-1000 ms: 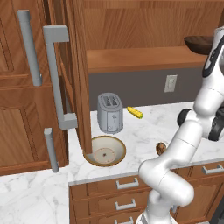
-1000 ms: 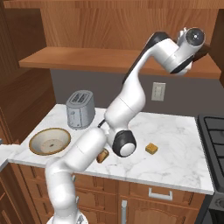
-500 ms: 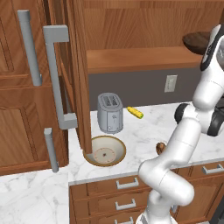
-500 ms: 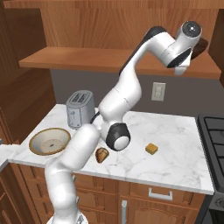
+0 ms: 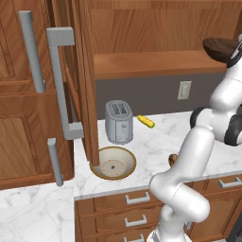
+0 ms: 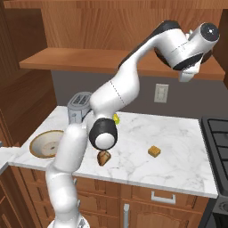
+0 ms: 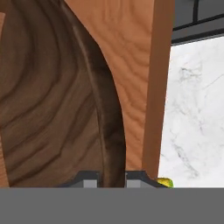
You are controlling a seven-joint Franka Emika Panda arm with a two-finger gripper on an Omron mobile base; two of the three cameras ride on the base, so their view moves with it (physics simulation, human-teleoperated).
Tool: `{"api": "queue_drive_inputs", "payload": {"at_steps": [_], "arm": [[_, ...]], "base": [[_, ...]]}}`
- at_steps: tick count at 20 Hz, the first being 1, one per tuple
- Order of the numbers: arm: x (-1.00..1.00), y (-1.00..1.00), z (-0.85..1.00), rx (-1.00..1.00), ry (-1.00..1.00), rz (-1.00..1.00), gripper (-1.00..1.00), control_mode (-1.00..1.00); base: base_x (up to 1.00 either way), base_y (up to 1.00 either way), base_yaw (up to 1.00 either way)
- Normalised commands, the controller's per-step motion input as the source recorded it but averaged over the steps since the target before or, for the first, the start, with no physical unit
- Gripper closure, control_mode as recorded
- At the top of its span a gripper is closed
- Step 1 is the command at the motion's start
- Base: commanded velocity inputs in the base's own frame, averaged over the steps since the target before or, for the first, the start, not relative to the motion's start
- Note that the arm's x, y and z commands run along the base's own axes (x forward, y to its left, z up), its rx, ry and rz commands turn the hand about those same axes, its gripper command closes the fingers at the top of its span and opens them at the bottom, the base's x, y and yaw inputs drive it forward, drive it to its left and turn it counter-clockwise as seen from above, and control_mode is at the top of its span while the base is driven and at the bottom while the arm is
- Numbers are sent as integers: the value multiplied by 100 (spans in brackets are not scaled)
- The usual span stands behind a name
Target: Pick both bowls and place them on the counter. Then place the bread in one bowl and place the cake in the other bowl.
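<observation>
Since a second ago, jaws gone from wide apart to pinched narrow on the rim of the dark wooden bowl (image 7: 52, 100); arm raised further toward the upper shelf (image 6: 80, 62). In the hand view, gripper (image 7: 111, 178) clamped on that bowl's rim, one fingertip (image 7: 91, 179) inside the rim and the other outside it. Seen from the left base view, same dark bowl (image 5: 221, 47) held tilted above the wooden shelf (image 5: 156, 64) at the far right, partly behind the white wrist.

Down on the marble counter (image 6: 178, 147): beige bowl (image 5: 113, 163) with brown rim resting near the front edge, just beside the open cabinet door (image 5: 85, 85), in front of the toaster (image 5: 118, 121). From the right base view, beige bowl (image 6: 46, 143) at the counter's left end. Knobbly brown bread (image 6: 103, 157) near the front edge, directly below the arm's dark elbow joint. Tan cake (image 6: 154, 151) cube to the right of the bread, apart from it. Yellow cylinder (image 5: 146, 122) lying near the back wall, right of the toaster
</observation>
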Motion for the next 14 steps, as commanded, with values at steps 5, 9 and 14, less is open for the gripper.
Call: {"api": "queue_drive_inputs", "payload": {"at_steps": [5, 9, 14], "arm": [[-72, 21, 8, 9, 0, 1, 100, -100], [-64, 46, 0, 6, 0, 0, 100, -100], [-66, 46, 0, 6, 0, 0, 100, -100]], "base": [[0, 0, 0], [0, 0, 0], [0, 0, 0]]}}
